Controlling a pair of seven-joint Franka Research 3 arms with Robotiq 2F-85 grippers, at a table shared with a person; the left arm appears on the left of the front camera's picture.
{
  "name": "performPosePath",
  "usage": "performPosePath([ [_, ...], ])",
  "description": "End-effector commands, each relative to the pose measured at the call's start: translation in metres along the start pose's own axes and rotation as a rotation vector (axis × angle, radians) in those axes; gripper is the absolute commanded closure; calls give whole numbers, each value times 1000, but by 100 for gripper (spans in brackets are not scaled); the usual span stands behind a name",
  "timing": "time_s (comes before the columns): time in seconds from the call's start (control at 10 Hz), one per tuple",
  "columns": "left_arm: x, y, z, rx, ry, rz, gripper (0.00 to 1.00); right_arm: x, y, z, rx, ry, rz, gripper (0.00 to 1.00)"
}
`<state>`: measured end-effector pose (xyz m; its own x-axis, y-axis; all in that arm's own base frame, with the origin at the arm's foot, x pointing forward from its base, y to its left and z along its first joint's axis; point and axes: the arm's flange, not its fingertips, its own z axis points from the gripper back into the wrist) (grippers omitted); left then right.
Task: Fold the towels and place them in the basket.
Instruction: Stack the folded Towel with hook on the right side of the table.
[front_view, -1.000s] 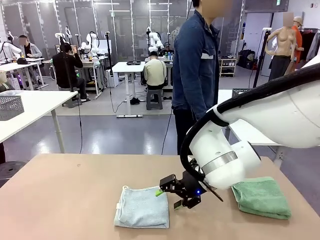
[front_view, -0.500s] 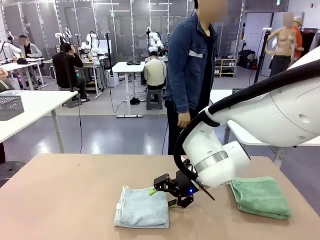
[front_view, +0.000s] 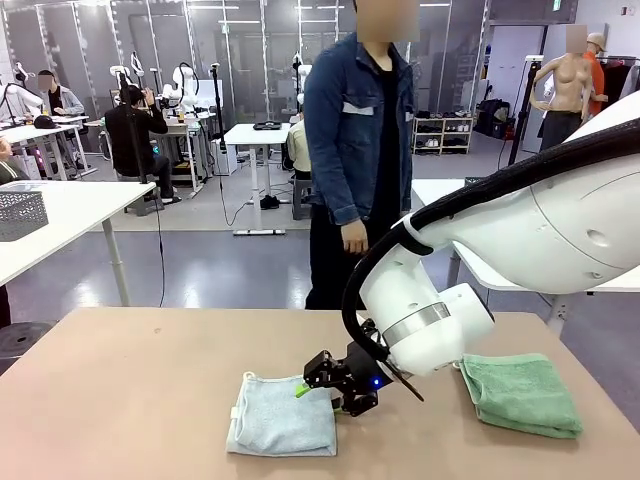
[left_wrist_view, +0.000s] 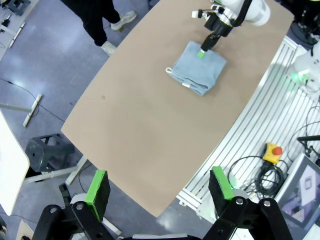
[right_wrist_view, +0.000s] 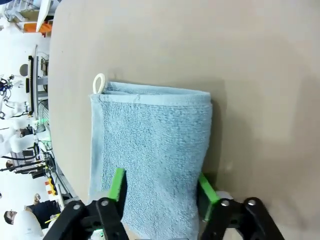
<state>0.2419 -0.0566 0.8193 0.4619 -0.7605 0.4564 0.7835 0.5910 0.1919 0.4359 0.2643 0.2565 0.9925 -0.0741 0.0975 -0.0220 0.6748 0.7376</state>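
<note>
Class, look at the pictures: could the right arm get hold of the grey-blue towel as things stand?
Probably yes: the right gripper already straddles the grey-blue towel's near edge, nothing lying between.

A robotics lab: rows of white work tables (front_view: 255, 133) with seated people (front_view: 135, 135), white robot arms (front_view: 185, 85) mounted at them, glass partition walls (front_view: 240, 50), grey floor (front_view: 220, 270) with trailing cables.

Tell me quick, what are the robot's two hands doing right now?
Left gripper: open, holding nothing, high above the table.
Right gripper: jaws straddling the edge of the grey-blue towel; cannot tell if it has gripped.
</note>
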Motion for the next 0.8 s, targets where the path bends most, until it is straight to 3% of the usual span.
performPosePath([
  [0.0, -3, 0, -1, 23, 10, -5, 0, -4, 6, -13, -1, -35, -4, 76],
  [0.1, -3, 0, -1, 23, 10, -5, 0, -5, 9, -15, -11, -34, -7, 100],
  [0.7, -3, 0, -1, 23, 10, -5, 0, -16, 29, -8, -88, -55, -34, 100],
])
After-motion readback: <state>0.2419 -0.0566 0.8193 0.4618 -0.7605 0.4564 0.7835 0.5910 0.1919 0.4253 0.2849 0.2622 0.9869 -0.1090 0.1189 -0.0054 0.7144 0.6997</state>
